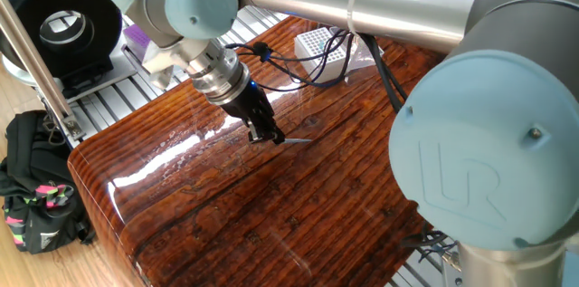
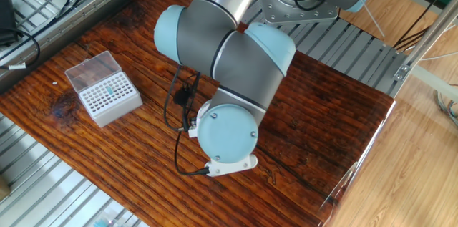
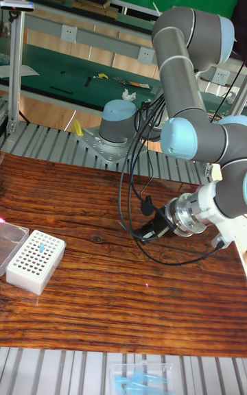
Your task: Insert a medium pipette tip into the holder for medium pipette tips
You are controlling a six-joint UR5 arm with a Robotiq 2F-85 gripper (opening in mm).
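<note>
My gripper point(image 1: 269, 134) hangs low over the middle of the wooden table point(image 1: 235, 215), shut on the medium pipette tip point(image 1: 295, 140). The thin greyish tip sticks out sideways from the fingertips, just above the wood. The holder for medium pipette tips point(image 1: 321, 52) is a white block with a grid of holes, at the table's far end, well apart from the gripper. The other fixed view shows the holder point(image 2: 107, 97) with its clear lid point(image 2: 89, 69) open behind it, and the arm hides the gripper. In the tall view the gripper point(image 3: 146, 232) is right of the holder point(image 3: 34, 261).
A purple box point(image 1: 136, 37) sits on the metal rails beyond the table's far-left edge. A black round device point(image 1: 59, 20) and a black bag point(image 1: 36, 187) lie off the table. Black cables point(image 3: 134, 182) hang from the arm near the gripper.
</note>
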